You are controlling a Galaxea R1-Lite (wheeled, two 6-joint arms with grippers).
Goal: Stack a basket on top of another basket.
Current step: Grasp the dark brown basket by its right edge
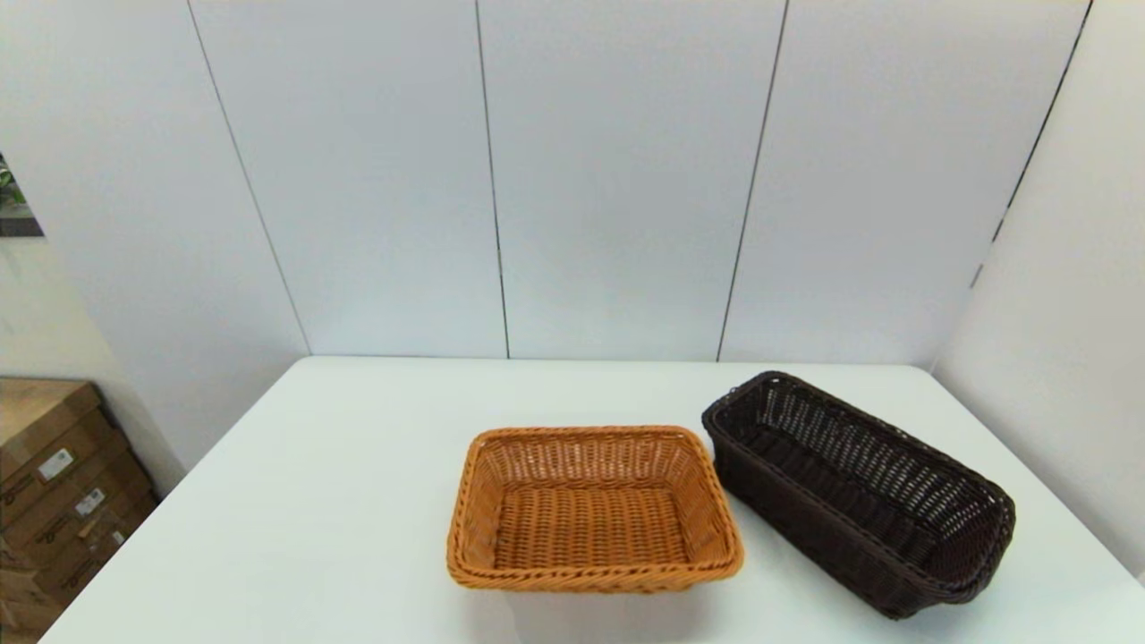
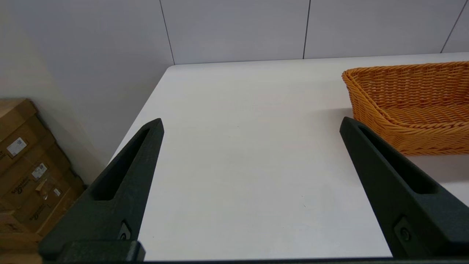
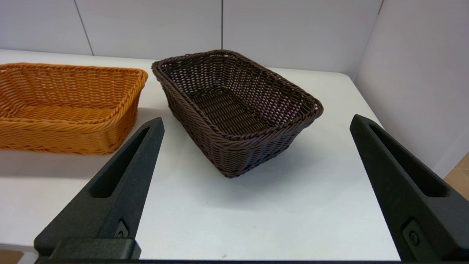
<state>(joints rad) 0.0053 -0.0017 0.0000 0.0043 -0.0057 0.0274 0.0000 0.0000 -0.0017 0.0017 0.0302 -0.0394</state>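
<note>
White counter [image 1: 340, 519] carries both baskets, side by side, not stacked. Orange-tan wicker basket [image 1: 593, 510] sits near the front middle; dark brown wicker basket [image 1: 859, 492] just beside it toward the robot's right, angled, not touching. Cardboard boxes [image 1: 54, 483] stand off the counter's left edge with white stickers, print unreadable. Left tool [image 2: 251, 126] spread wide, empty. Right tool [image 3: 256, 123] spread wide, empty, facing the dark basket.

Left hand [image 2: 251, 124] spread wide, orange-tan basket [image 2: 410, 106] beside it
</note>
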